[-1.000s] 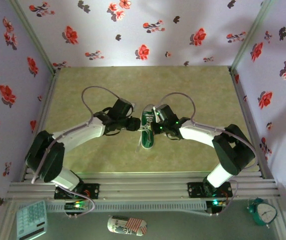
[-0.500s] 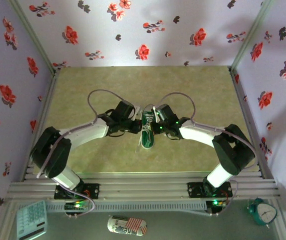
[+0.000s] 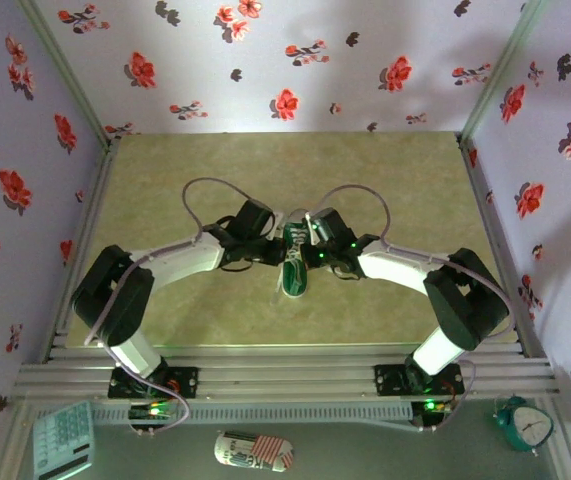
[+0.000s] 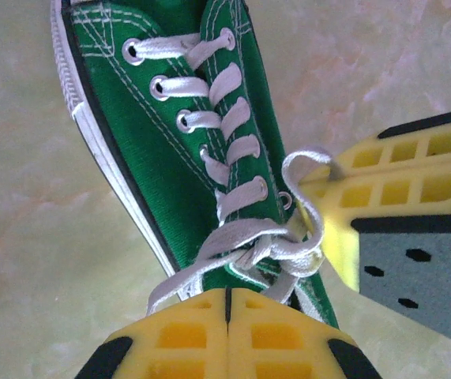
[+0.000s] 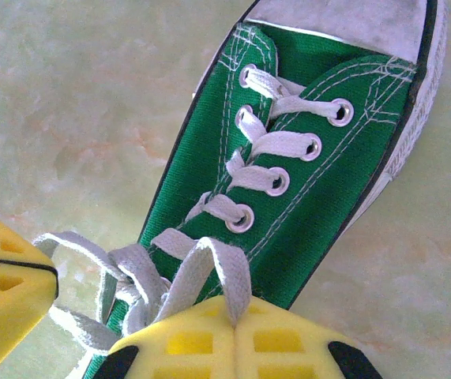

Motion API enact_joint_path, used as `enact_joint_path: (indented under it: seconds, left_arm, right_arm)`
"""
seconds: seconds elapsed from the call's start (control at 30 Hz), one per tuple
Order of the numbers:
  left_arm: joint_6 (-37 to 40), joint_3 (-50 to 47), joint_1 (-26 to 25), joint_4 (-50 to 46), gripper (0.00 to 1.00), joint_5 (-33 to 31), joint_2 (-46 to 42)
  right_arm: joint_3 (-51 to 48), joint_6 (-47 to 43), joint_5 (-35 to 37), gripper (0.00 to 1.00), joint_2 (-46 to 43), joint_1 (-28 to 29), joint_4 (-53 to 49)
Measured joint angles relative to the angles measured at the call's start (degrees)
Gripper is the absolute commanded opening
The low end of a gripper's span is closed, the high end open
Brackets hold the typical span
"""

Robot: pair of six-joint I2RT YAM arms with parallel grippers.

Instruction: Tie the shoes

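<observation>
**Sneaker** [image 3: 293, 278]: stands upright on its sole at the middle of the table [image 3: 165, 180], between the two grippers, with its toe cap away from the arm bases. It has green canvas, a white sole, and white laces [image 4: 237, 241] threaded through every eyelet that can be seen.

**Left gripper** [image 4: 227, 298]: sits at the ankle end of the sneaker. Its yellow fingers are pressed together with no gap. Lace strands from the top eyelets run in under the tips. Judged clamped on the laces.

**Right gripper** [image 5: 234, 325]: sits at the same ankle end on the opposite side, just beside the left gripper. Its fingers are pressed flat together, and a flat loop of lace runs straight into the seam between them. Clamped on the laces.

**Laces at the top eyelets**: the strands cross in a loose tangle over the tongue. The left wrist view shows a small loop standing up at the right gripper's tip and touching it. One strand hangs down over the sneaker's side next to the left gripper's fingers. Whether the crossing is a knot cannot be told.

**Arms**: both reach inward from their bases on the rail [image 3: 285, 378], elbows out, with the wrists meeting over the sneaker.

**Other items**: a calculator [image 3: 62, 438], a striped oblong object [image 3: 253, 451] and a teal clock [image 3: 525, 425] lie on the near ledge in front of the rail, well apart from the sneaker
</observation>
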Motion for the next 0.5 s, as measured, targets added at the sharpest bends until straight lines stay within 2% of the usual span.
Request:
enact_joint_path:
  seconds: [0.13,0.5]
  left_arm:
    - [0.0,0.5,0.0,0.0,0.11,0.0,0.6]
    - [0.1,0.5,0.0,-0.2,0.13,-0.2,1.5]
  right_arm:
    - [0.0,0.0,0.0,0.0,0.0,0.0,0.0]
    - [0.0,0.0,0.0,0.0,0.0,0.0,0.0]
